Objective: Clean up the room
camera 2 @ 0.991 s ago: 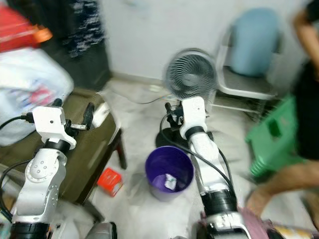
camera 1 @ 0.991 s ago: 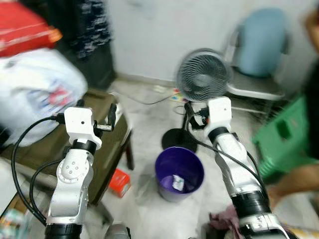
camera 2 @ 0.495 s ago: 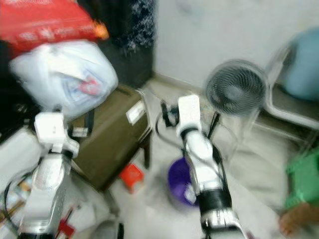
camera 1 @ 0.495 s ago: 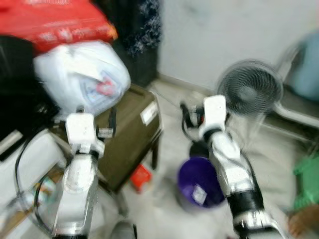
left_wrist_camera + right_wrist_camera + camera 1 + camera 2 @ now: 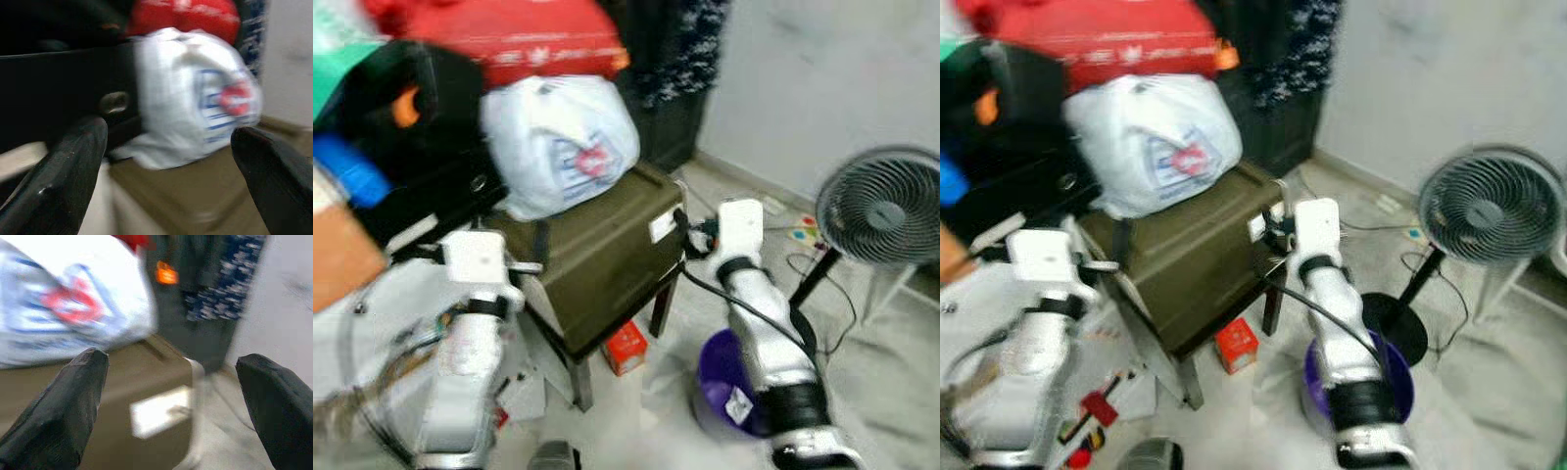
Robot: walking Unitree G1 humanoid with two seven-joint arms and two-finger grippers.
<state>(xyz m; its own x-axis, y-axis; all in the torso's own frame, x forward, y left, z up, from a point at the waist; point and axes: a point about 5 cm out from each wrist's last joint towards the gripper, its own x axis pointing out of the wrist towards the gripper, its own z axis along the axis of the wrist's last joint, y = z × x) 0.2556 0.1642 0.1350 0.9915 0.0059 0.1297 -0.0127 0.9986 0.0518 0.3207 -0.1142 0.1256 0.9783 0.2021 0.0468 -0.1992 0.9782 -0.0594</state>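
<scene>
**Both grippers raised and spread before a cluttered corner**

Showing, in the left wrist view, the left gripper [image 5: 166, 171] with fingers [image 5: 58, 181] spread wide, empty, aimed at a white bag [image 5: 195, 98] sitting on an olive case [image 5: 195, 200], a red bundle [image 5: 195, 14] above it. Showing, in the right wrist view, the right gripper [image 5: 171, 401] likewise spread and empty, pointing at the case's far right corner and its white label [image 5: 156, 416], with a dark patterned cloth [image 5: 230, 279] hanging beyond.

Giving the wider room in the eye views, blurred: pale floor [image 5: 891, 392], grey wall [image 5: 842, 78] at the far right, the case resting on a low dark stand [image 5: 578, 362]. Holding both grippers up near the case, left one near its left edge, right one near its right corner.

Lying under the stand, a small red box [image 5: 625, 348]. Standing just near and right of it, a purple bin [image 5: 720, 377] with a scrap inside, partly hidden by the right arm. Standing farther right, a grey fan [image 5: 881, 211] on a black base, cords trailing on the floor. Piling up at the far left, dark bags and orange and blue items, too blurred to tell apart.
</scene>
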